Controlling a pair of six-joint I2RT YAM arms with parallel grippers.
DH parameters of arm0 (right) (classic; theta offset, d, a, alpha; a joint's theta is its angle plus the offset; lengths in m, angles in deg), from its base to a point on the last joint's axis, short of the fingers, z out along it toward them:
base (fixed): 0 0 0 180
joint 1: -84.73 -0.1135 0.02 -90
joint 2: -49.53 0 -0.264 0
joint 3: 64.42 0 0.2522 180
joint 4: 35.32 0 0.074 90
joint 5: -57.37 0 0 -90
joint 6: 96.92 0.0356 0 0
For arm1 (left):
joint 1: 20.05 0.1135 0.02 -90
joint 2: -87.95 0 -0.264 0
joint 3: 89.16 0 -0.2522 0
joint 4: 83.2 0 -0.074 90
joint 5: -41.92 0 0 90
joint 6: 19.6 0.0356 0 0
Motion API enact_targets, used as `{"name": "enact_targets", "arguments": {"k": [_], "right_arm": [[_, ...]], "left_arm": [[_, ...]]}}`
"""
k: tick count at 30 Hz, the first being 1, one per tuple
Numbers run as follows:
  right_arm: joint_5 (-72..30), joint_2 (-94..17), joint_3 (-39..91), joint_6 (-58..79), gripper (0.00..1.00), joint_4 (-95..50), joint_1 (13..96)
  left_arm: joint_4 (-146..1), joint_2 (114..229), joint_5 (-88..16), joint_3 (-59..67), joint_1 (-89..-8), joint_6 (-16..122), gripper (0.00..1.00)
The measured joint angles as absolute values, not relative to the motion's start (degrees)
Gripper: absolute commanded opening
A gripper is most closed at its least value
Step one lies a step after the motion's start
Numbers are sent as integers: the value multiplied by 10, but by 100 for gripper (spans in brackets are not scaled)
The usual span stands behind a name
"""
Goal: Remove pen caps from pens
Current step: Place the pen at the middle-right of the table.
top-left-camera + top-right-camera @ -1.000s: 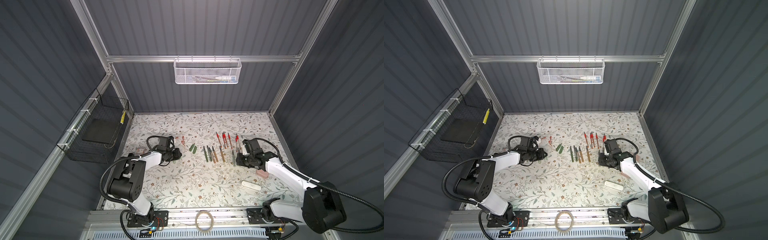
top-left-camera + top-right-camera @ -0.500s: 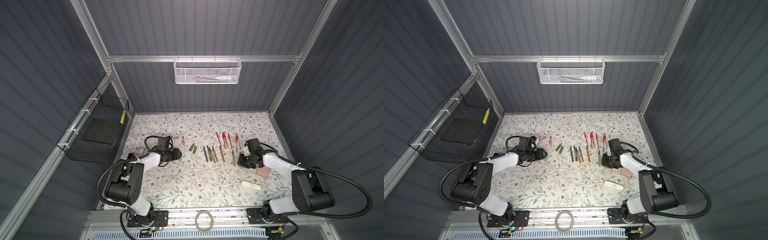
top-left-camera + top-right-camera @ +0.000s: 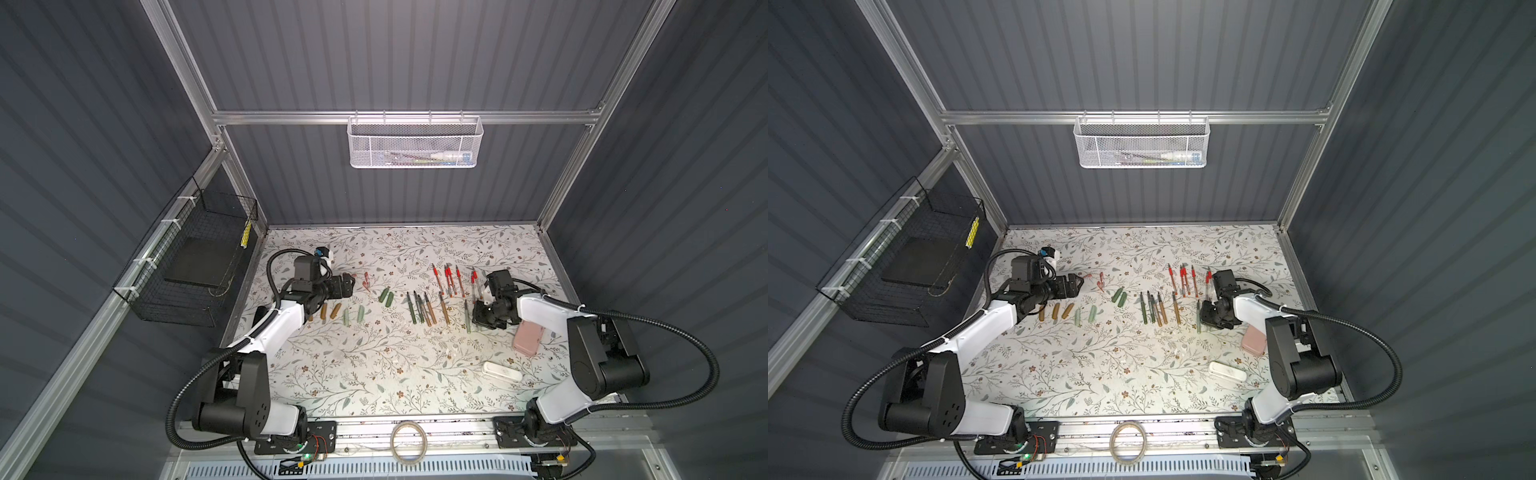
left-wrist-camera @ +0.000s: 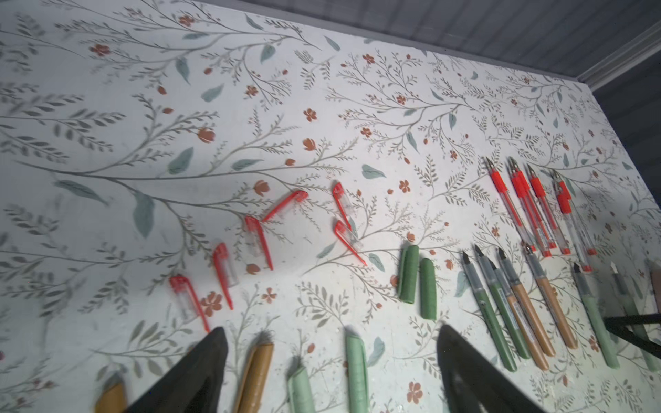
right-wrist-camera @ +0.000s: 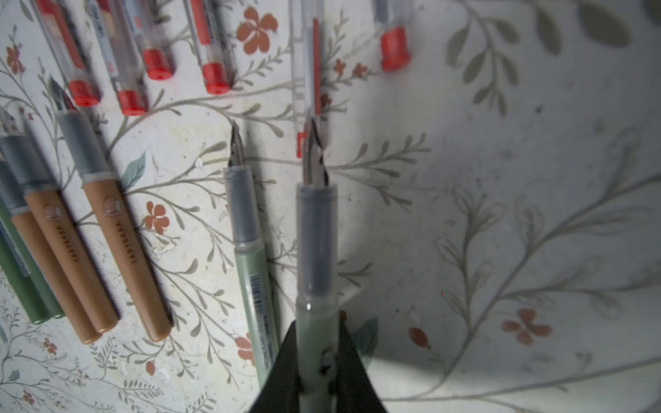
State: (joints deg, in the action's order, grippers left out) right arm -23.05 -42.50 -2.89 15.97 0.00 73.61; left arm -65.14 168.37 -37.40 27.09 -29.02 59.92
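Observation:
Uncapped olive, mustard and pale-green pens (image 3: 420, 308) lie in a row mid-table, with clear red-accented pens (image 3: 448, 280) behind them. Loose caps lie to their left: red-clipped ones (image 4: 257, 236), two dark green (image 4: 416, 279), mustard ones (image 4: 255, 375) and pale-green ones (image 4: 357, 372). My left gripper (image 4: 331, 329) is open above the mustard and pale-green caps, holding nothing; in both top views it (image 3: 351, 282) (image 3: 1077, 283) points toward the red caps. My right gripper (image 5: 317, 327) is shut on a pale-green pen (image 5: 316, 250) with its nib bare, low at the right end of the row (image 3: 478, 318).
A pink case (image 3: 528, 337) lies just right of my right gripper, and a white oblong case (image 3: 502, 370) sits nearer the front. A tape roll (image 3: 409, 440) rests on the front rail. A black wire basket (image 3: 195, 266) hangs on the left wall and a white mesh basket (image 3: 415, 141) on the back rail.
My left gripper has gone from shut to wide open and shifted a little toward the back. The right arm's elbow has swung away from the right wall while its gripper stays by the row's end.

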Motion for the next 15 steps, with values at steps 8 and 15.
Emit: {"name": "enact_targets", "arguments": {"k": [8, 15], "right_arm": [[-232, -426, -23, 155, 28, 11, 736], [-242, -340, -23, 156, 38, 38, 736]], "left_arm": [[-651, 1659, -372, 271, -247, 620, 100], [-654, 1661, -417, 271, -239, 648, 100]]}}
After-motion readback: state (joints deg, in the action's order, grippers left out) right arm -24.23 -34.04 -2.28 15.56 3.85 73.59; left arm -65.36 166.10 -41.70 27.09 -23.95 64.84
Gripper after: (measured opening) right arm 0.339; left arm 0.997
